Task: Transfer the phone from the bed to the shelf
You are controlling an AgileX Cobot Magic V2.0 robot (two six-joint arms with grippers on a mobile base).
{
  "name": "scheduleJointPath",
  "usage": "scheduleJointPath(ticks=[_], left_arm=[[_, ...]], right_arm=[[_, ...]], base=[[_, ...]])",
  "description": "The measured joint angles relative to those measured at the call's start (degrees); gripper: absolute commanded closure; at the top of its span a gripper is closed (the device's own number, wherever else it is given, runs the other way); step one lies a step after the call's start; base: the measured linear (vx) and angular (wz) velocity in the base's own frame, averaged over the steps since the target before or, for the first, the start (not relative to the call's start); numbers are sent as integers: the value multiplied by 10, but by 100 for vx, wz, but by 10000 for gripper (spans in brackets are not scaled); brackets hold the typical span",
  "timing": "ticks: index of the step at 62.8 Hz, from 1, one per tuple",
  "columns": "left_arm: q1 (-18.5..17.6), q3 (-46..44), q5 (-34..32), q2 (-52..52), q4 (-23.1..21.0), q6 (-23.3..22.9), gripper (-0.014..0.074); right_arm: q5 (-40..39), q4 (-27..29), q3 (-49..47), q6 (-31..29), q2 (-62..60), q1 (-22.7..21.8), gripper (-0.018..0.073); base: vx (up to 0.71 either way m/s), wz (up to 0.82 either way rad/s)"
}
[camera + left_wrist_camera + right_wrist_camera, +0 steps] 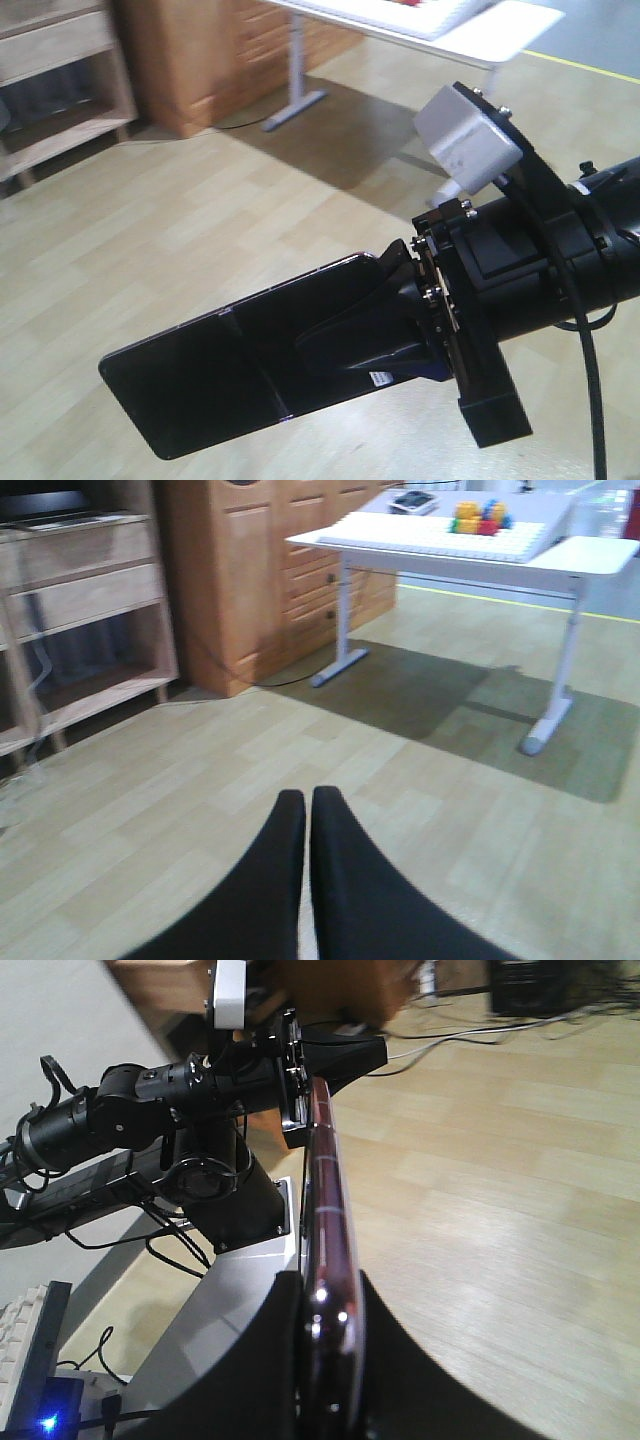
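While the right pincer (350,315) clamps one end of the phone (220,375), the black slab juts toward eight o'clock, held in the air above the wooden floor (200,200). Off at ten o'clock stands the shelf (60,135), well apart. The left pincer (307,815) has its fingers pressed together, seemingly around nothing, though that view is blurred.

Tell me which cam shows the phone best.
Exterior front-facing: the phone shows its broad black face and crease, clamped in the right end effector. Right wrist sees the phone only edge-on. Left wrist misses it entirely.
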Motion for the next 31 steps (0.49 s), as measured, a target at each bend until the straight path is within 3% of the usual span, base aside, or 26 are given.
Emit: scheduleJointPath(ticks=[31], left_arm=[[0, 0, 0, 0, 0, 0, 596]], right_arm=[[0, 0, 0, 0, 0, 0, 563]], base=[[19, -55]])
